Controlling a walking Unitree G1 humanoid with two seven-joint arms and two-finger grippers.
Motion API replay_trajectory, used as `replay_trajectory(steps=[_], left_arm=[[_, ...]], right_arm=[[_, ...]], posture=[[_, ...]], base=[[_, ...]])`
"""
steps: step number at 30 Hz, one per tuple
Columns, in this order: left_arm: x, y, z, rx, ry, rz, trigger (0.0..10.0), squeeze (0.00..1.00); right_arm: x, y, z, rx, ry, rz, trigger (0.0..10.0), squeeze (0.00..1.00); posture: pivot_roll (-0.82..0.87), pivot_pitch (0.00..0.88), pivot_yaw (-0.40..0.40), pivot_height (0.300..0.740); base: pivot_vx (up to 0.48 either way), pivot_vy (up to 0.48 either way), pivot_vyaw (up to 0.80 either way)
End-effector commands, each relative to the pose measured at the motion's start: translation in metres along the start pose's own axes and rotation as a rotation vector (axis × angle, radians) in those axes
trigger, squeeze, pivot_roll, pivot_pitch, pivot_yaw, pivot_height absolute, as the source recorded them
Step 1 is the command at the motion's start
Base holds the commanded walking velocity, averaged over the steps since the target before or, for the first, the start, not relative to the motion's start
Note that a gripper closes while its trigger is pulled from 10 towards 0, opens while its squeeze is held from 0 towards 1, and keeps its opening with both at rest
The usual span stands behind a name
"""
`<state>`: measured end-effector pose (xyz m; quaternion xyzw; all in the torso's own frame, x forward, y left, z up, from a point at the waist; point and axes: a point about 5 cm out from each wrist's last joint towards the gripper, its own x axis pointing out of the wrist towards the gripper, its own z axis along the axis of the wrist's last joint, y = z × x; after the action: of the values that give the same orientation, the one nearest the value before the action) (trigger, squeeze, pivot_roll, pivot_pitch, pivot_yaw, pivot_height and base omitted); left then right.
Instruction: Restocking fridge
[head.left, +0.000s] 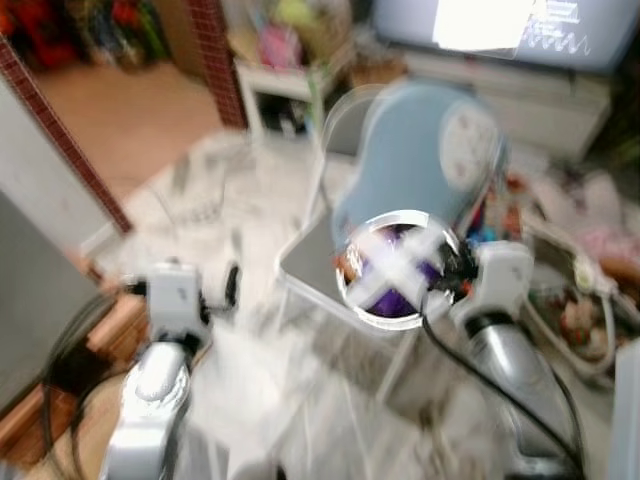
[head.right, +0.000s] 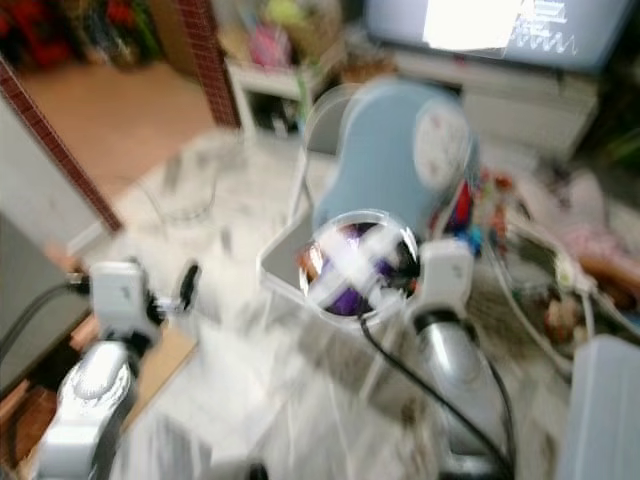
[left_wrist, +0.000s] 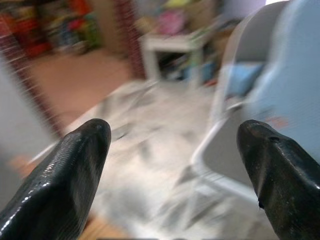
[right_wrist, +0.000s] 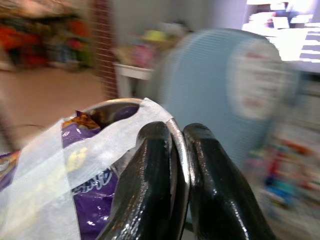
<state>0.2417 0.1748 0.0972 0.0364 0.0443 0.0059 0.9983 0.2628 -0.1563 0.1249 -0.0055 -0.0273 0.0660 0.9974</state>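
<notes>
Here a round metal bowl (head.left: 392, 270) is carried at the robot's right front, held out in the air over the floor and in front of a grey folding chair (head.left: 330, 245). Purple snack packets (right_wrist: 95, 187) are packed inside it, and two strips of pale tape (head.left: 400, 262) are crossed over the top, apparently so that the contents are kept in while the robot walks. The bowl's thin rim is pinched between the fingers of the right gripper (right_wrist: 176, 150), which are pressed together on it, one finger inside and one outside; a rim hold of this kind lets the bowl hang level from one side, though it is judged to be a grip that could slip if the bowl is swung.

The left gripper (left_wrist: 175, 150) is held forward at the robot's left with its fingers spread wide and nothing between them, probably kept free for a fridge door.

A pale blue cushioned cover (head.left: 420, 150) is draped on the chair's back. Beyond it a white side table (head.left: 285, 85) with clutter and a lit screen (head.left: 500, 25) are made out, with a brick-coloured pillar (head.left: 215, 55) to the left. The floor (head.left: 240, 200) is marbled white. All views are blurred, which suggests walking; no fridge is seen, so the restocking is judged to be at the carrying stage.
</notes>
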Motion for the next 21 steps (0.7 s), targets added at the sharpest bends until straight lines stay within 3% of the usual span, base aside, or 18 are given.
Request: replay_trajectory(steps=[1,14,18,21], left_arm=[[0.0,-0.003,0.004,-0.004,-0.017,-0.003,10.0,0.0],[-0.002,-0.01,0.002,-0.031,-0.004,-0.032,10.0,0.0],[-0.002,-0.012,0.002,-0.031,0.001,-0.049,10.0,0.0],[-0.003,-0.014,0.003,-0.03,-0.004,-0.064,10.0,0.0]], right_arm=[[-0.002,-0.007,0.004,-0.01,-0.014,-0.014,10.0,0.0],[-0.002,-0.005,0.004,-0.009,-0.007,-0.007,10.0,0.0],[-0.002,-0.005,0.003,-0.005,-0.004,-0.003,10.0,0.0],[-0.002,-0.005,0.003,0.006,0.0,-0.005,10.0,0.0]], posture=[[-0.03,0.086,0.053,0.74],[-0.03,0.095,0.05,0.74],[-0.03,0.099,0.05,0.74],[-0.03,0.1,0.05,0.74]], base=[[0.0,0.0,0.8],[0.0,0.0,0.8],[0.0,0.428,0.7],[0.0,0.48,0.0]])
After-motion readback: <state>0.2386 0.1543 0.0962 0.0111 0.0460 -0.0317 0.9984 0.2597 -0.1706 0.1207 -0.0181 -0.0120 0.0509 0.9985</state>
